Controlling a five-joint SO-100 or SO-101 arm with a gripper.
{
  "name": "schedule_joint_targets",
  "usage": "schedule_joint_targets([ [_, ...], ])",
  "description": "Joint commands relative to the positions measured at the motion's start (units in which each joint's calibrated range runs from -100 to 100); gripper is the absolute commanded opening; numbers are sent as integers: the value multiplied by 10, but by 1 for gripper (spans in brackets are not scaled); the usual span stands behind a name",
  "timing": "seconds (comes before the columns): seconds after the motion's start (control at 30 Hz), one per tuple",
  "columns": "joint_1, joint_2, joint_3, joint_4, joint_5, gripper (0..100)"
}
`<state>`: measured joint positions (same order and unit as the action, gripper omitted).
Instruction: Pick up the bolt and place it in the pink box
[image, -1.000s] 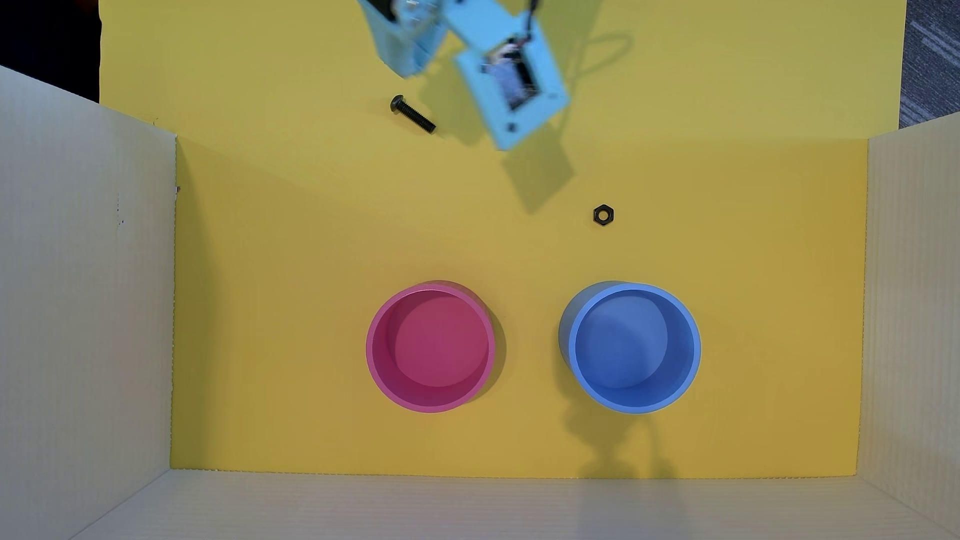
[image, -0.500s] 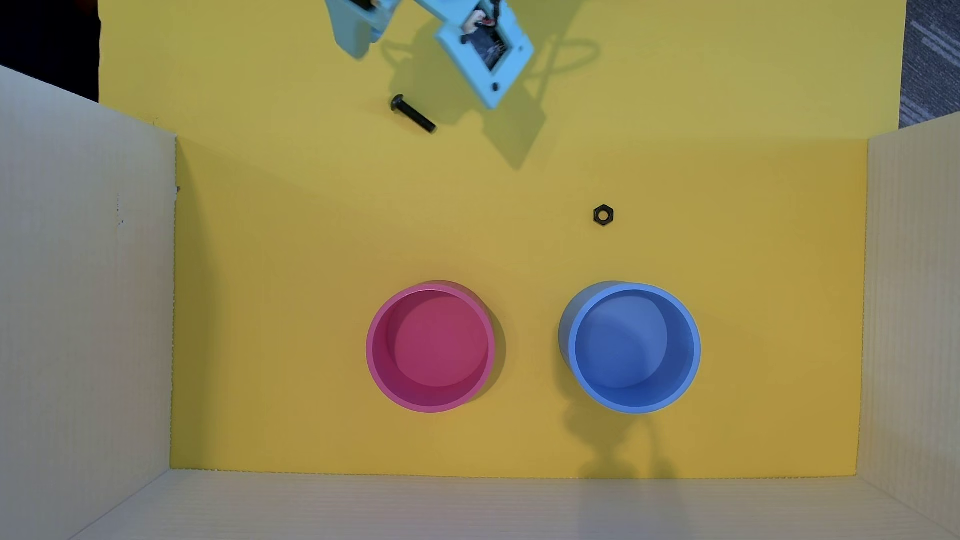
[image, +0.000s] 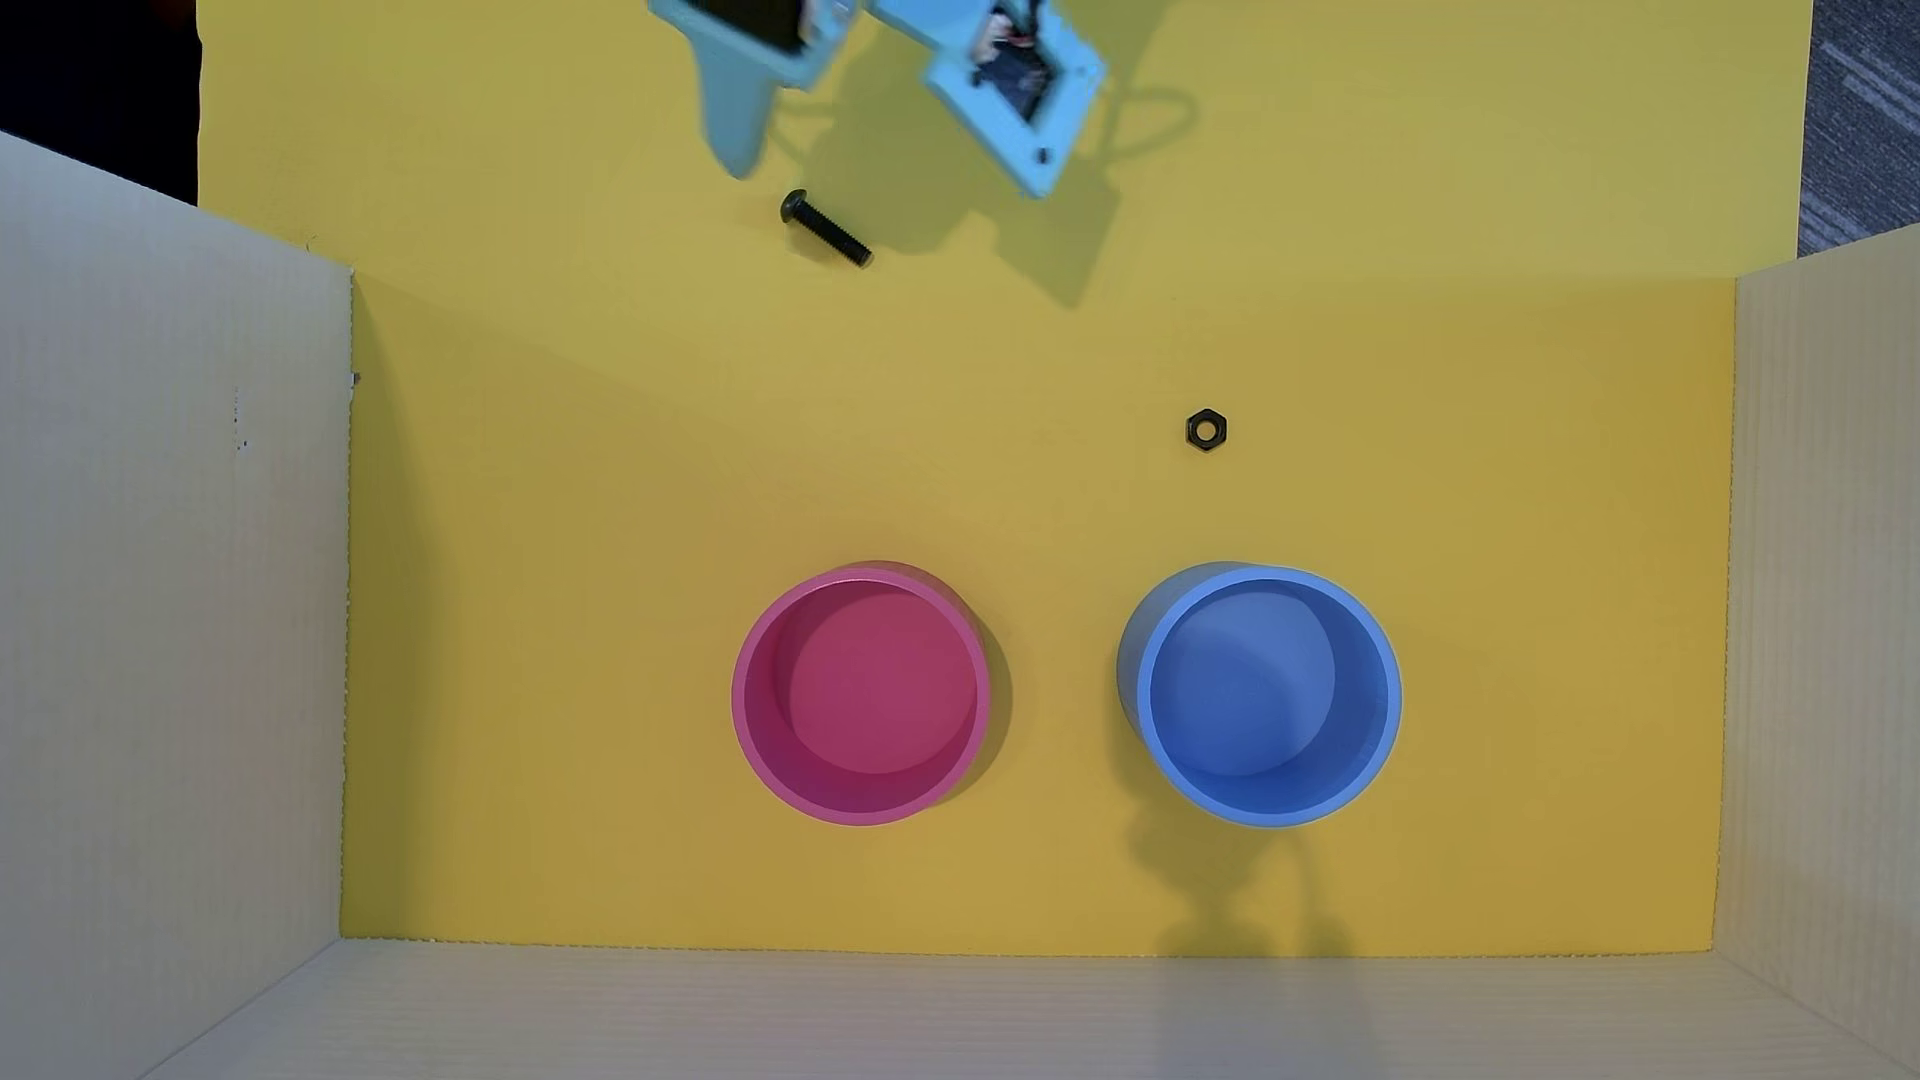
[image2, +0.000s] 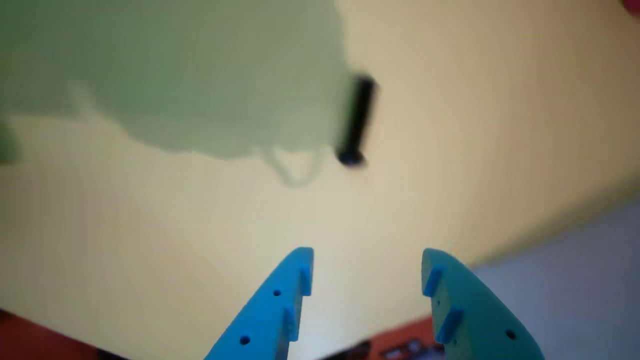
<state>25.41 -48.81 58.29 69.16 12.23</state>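
Gripper (image2: 367, 260) jaws are spread apart and empty; over the last second the light-blue arm has been swung toward the upper left of the overhead view, away from the small black metal bolt (image: 825, 227), untouched on the yellow bench (image: 623, 467). The round pink plastic box (image: 861, 695) is seen empty; a grasp looks due.

In the wrist view the bolt (image2: 356, 121) ahead of the gripper (image2: 367, 260) is blurred, its threads unreadable. The overhead view's top edge cuts off the arm (image: 1013, 73) behind its light-blue housing.
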Motion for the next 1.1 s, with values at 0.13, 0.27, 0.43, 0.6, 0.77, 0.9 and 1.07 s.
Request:
schedule_joint_targets([
  [0.13, -21, 144, -50, -1, -4, 16],
  [0.27, -18, 210, -90, -6, -4, 16],
  [0.43, -19, 268, -115, -52, -4, 16],
  [0.6, -22, 322, -130, -71, -4, 16],
  [0.77, -22, 385, -146, -102, -4, 16],
  [0.9, -22, 427, -157, -120, -4, 16],
  [1.07, -22, 464, -157, -146, -4, 1],
])
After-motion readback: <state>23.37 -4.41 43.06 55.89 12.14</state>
